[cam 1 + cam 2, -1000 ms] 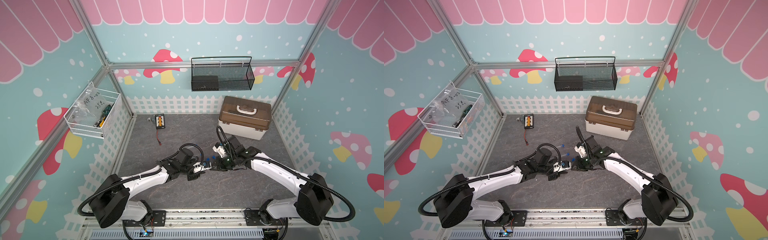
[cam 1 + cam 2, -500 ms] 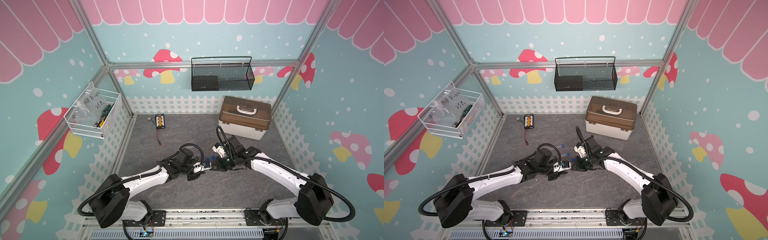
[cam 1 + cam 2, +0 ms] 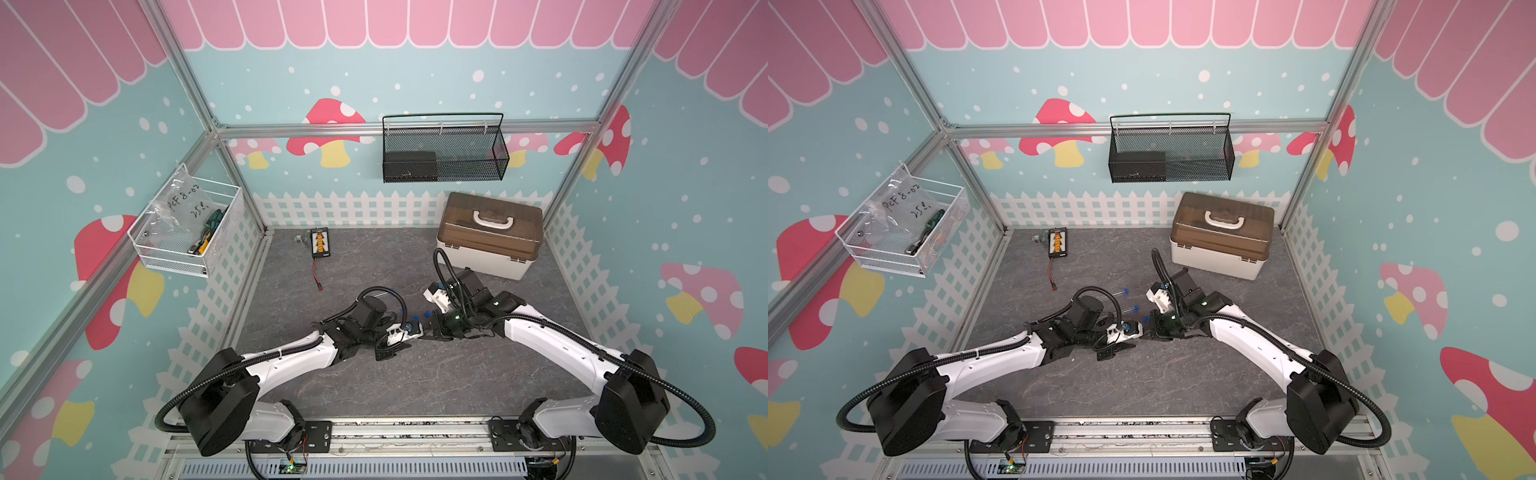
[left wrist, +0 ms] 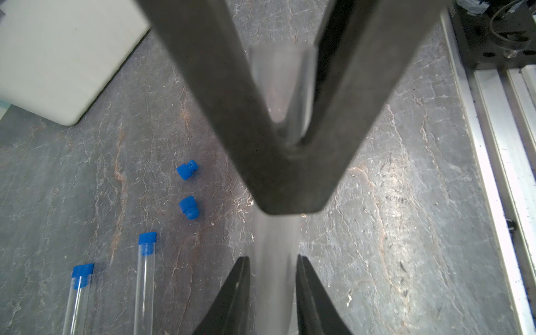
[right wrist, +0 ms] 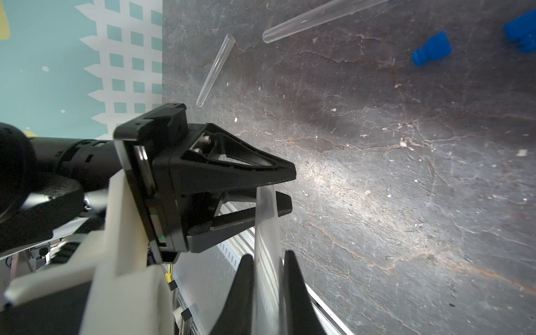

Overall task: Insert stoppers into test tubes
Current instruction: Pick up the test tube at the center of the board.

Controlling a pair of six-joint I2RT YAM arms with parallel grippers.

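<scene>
Checking both top views, you have the left gripper [image 3: 417, 335] and the right gripper [image 3: 433, 333] meeting tip to tip at mid-table over the grey stone-patterned mat [image 3: 415, 386]. On the left wall, the white wire basket [image 3: 888, 257] holds a clear plastic bag [image 3: 892, 203] with handwriting that reads roughly "PCF8-02", then a line starting "25".

In the left wrist view, a slim clear test tube [image 4: 274, 275] runs between the left fingers [image 4: 235, 298] into the right gripper's closed V. Whether the left jaws press it or merely flank it, you cannot tell. Beside it on the mat lie two loose bright blue plastic stoppers [image 4: 187, 169] and two already stoppered clear tubes [image 4: 143, 278].

In the right wrist view, the right gripper [image 5: 268, 256] is clamped on that same tube, whose far end sits between the left jaws.
</scene>
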